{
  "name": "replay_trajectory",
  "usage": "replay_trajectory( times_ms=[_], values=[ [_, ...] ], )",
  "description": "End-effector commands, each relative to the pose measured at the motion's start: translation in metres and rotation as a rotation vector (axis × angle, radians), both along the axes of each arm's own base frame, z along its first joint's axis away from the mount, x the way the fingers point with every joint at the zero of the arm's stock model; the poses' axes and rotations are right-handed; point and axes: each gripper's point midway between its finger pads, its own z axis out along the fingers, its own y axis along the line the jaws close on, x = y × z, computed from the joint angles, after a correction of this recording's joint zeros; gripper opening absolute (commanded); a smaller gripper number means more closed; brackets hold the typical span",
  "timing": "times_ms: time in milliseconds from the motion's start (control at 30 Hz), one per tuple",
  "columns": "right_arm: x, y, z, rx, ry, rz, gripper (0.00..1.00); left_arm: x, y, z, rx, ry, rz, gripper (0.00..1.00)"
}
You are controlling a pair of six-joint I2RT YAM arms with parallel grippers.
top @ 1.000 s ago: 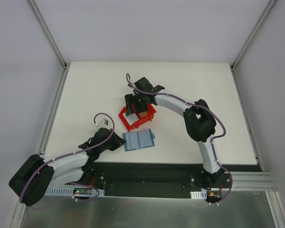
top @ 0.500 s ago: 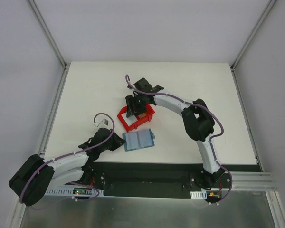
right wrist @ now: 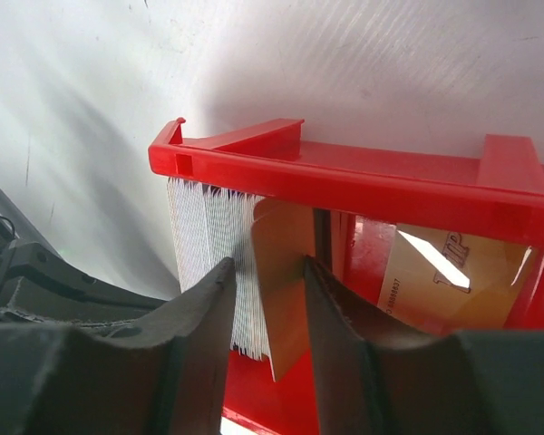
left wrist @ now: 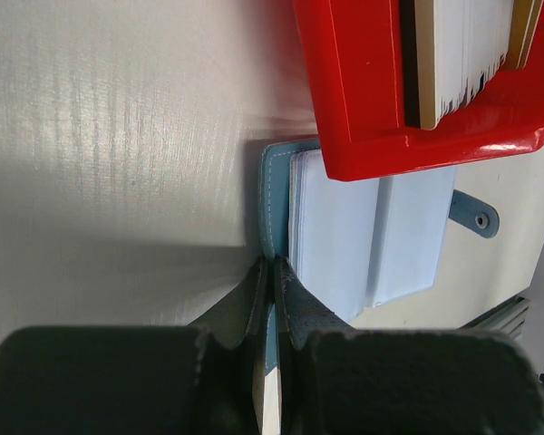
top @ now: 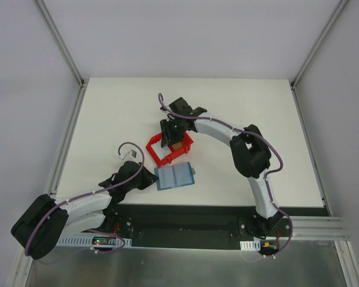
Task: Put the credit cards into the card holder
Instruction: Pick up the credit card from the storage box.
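The credit cards stand on edge as a pale stack inside a red bin. My right gripper reaches down into the bin, its jaws still closing around a tan card and a few white ones. In the top view this gripper is over the bin. The card holder lies open just in front of the bin, light blue pockets up. My left gripper is shut on its teal left edge.
Another tan printed card leans in the bin's right part. The bin's front wall overlaps the card holder's far edge in the left wrist view. The holder's snap tab sticks out right. The table's front edge is near.
The red bin has shifted a little to the left with my right gripper in it. The left arm and the card holder have not moved.
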Motion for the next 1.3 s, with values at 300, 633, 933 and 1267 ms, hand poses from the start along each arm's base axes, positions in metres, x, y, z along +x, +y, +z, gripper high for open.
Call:
replay_trajectory(
  times_ms=[300, 633, 933, 1267],
  values=[
    [0.003, 0.008, 0.057, 0.112, -0.058, 0.010, 0.28, -0.040, 0.035, -0.048, 0.185, 0.179, -0.031, 0.00],
    [0.009, 0.003, 0.071, 0.126, -0.083, -0.010, 0.12, -0.040, 0.033, -0.047, 0.182, 0.179, -0.037, 0.00],
    [0.033, -0.023, 0.078, 0.025, -0.201, -0.106, 0.00, -0.041, 0.033, -0.048, 0.180, 0.177, -0.041, 0.00],
    [0.022, -0.060, 0.130, 0.122, -0.311, -0.220, 0.00, -0.039, 0.028, -0.045, 0.179, 0.162, -0.086, 0.00]
  ],
)
